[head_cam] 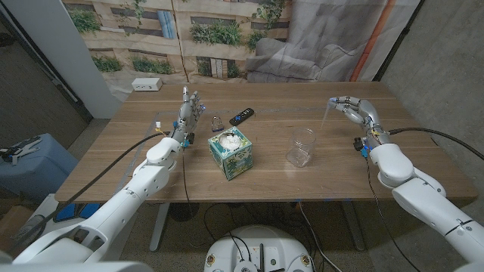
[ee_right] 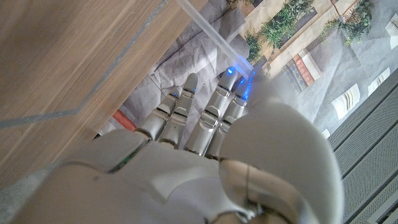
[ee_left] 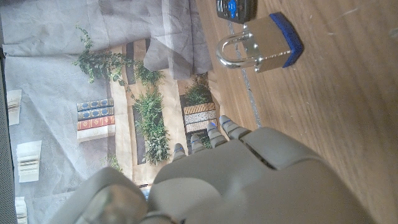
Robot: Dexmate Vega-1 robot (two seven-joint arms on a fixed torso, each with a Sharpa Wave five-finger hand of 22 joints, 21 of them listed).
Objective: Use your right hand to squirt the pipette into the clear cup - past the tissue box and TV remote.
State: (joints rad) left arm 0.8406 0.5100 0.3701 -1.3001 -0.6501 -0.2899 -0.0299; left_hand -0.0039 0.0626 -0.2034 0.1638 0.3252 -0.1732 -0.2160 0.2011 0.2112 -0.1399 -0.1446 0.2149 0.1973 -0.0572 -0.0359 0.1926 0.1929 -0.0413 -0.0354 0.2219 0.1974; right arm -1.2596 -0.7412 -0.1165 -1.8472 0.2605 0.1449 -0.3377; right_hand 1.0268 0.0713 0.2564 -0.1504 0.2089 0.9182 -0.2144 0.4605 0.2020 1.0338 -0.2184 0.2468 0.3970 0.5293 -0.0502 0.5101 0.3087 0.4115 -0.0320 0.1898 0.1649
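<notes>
My right hand (head_cam: 355, 111) is raised above the table's right side and pinches a thin clear pipette (head_cam: 326, 118), whose stem points down and left. In the right wrist view the pipette (ee_right: 208, 30) runs out from the fingertips of that hand (ee_right: 205, 143). The clear cup (head_cam: 301, 146) stands upright on the table, to the left of and nearer than the pipette tip, apart from it. A teal patterned tissue box (head_cam: 231, 151) sits left of the cup. The black TV remote (head_cam: 242, 115) lies behind the box. My left hand (head_cam: 189, 110) is held level with fingers forward and apart, holding nothing.
A silver padlock (head_cam: 217, 123) with a blue base lies between my left hand and the remote; the left wrist view shows the padlock (ee_left: 261, 43) and the remote's end (ee_left: 236, 7). A white power strip (head_cam: 146, 85) sits at the far left corner. The table's right edge (head_cam: 412, 121) is near my right hand.
</notes>
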